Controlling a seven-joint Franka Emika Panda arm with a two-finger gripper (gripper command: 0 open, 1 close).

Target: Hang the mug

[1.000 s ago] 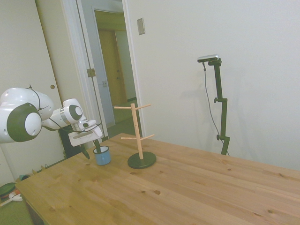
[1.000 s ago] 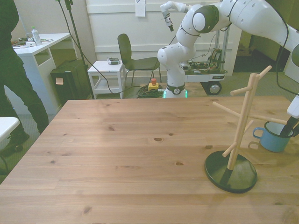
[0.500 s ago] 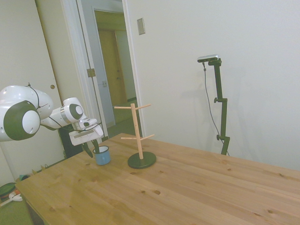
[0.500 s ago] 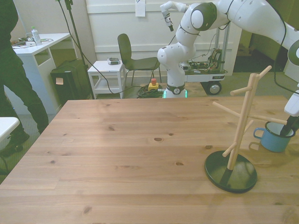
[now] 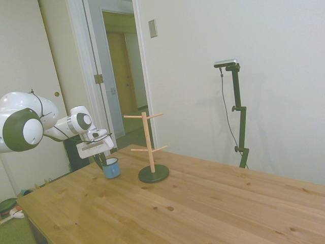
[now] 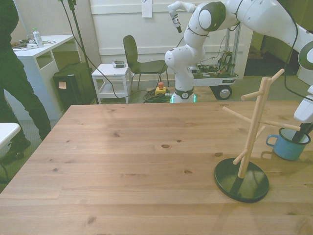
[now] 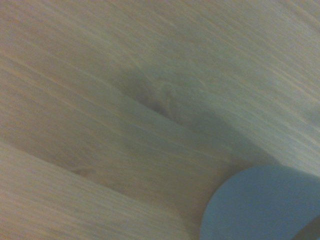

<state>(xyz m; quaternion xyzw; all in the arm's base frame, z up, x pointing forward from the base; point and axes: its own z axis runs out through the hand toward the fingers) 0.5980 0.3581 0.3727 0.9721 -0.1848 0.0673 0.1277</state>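
1. Gripper (image 5: 100,158): a second ago it stood open, with one finger inside the mug (image 5: 110,168). It has since closed; the fingers now sit at the rim and look clamped on the mug wall.
2. Mug: in the side view its base appears no higher than before. Judgement: the lift has not yet begun; the mug is still on the table (image 5: 203,203).
3. Mug rack (image 5: 150,147): just beside the mug, unmoved. All pegs are bare, so hanging remains to be done.
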